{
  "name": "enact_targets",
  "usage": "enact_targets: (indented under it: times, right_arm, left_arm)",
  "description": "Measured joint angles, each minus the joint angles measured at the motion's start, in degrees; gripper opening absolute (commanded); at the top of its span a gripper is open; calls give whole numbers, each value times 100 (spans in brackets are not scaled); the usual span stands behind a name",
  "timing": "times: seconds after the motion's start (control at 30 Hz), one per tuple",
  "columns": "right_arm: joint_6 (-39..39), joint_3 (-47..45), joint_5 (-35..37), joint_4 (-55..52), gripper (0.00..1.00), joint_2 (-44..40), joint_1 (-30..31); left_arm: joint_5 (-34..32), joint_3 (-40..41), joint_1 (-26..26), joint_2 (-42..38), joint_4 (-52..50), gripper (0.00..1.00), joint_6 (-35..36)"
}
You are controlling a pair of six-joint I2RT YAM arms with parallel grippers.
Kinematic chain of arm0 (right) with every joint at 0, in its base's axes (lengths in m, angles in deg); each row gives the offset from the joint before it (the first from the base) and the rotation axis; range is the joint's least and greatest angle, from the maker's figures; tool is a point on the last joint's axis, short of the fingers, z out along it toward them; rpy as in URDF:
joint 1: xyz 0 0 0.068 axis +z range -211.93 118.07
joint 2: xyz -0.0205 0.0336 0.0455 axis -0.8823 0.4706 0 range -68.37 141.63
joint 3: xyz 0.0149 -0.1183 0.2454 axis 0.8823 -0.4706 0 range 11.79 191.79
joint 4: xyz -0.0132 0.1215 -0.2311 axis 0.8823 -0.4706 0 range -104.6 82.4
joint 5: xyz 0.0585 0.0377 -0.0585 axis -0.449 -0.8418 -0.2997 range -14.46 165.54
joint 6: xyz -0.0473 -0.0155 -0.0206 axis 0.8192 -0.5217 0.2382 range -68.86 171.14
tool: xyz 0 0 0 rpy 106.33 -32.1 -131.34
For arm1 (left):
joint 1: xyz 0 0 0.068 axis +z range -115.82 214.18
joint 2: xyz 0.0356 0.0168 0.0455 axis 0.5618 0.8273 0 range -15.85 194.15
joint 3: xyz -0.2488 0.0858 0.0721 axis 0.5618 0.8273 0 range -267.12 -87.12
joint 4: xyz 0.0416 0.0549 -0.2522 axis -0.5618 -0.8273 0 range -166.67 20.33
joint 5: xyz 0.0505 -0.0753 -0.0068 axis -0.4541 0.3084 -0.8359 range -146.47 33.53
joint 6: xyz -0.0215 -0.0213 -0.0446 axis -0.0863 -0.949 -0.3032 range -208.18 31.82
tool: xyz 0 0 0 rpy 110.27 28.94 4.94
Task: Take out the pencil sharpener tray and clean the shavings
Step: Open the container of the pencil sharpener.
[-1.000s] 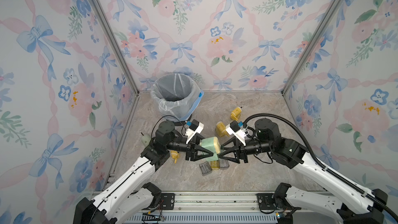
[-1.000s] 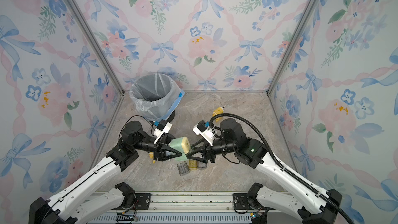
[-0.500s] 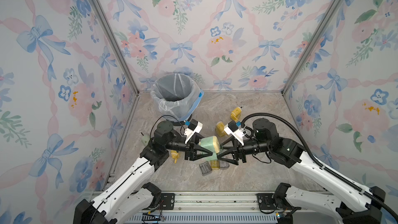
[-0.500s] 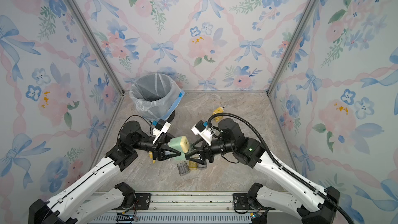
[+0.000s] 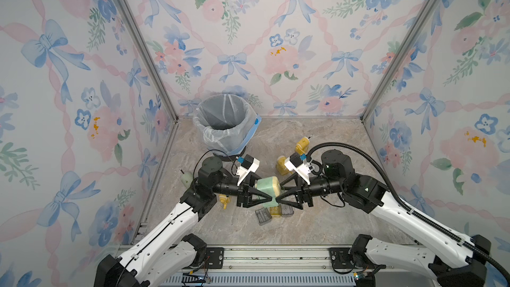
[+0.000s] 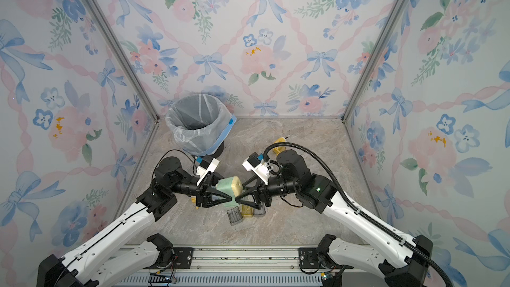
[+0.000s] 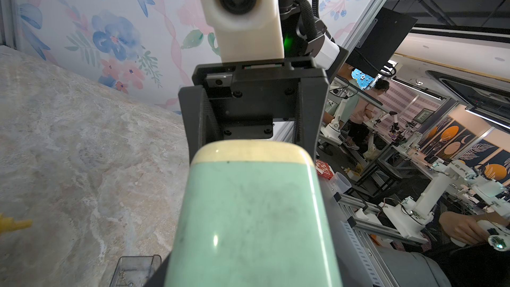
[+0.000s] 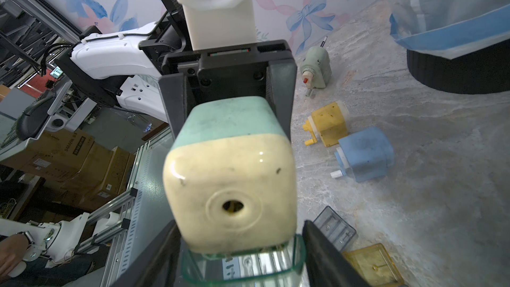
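My left gripper [image 5: 261,190] clamps the mint-and-cream plastic pencil sharpener [image 5: 269,184], my right gripper [image 5: 279,193] straddles its clear plastic tray [image 8: 242,265], grip uncertain: pull-out seemingly barely begun, emptying ahead.

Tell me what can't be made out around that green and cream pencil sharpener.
Shavings inside the clear green plastic tray: cut off by the right wrist view's bottom edge, too small in both top views.
Whether the right claw grips it: contact falls at that same edge.
Floor of the plastic-lined bin: shadowed, top views.

2 top views high, looking down, wrist views close, facing each other across sharpener [image 8: 231,178]
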Motion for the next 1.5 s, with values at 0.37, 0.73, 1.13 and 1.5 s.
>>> enact_targets:
  times: [0.37,0.73,1.13,1.5]
  right_arm:
    - [63,2,7,-4,51,0,0]
    - [107,2,26,-57,50,-74,-63]
    - [107,2,0,-236,47,-474,-404]
    - [151,118,-55,-634,47,-651,-667]
  left_arm:
    - [44,17,59,-37,4,0,-103]
    - [44,52,63,-87,85,0,-149]
    - [81,52,343,-289,129,0,-149]
    - [17,-103,791,-612,214,0,-149]
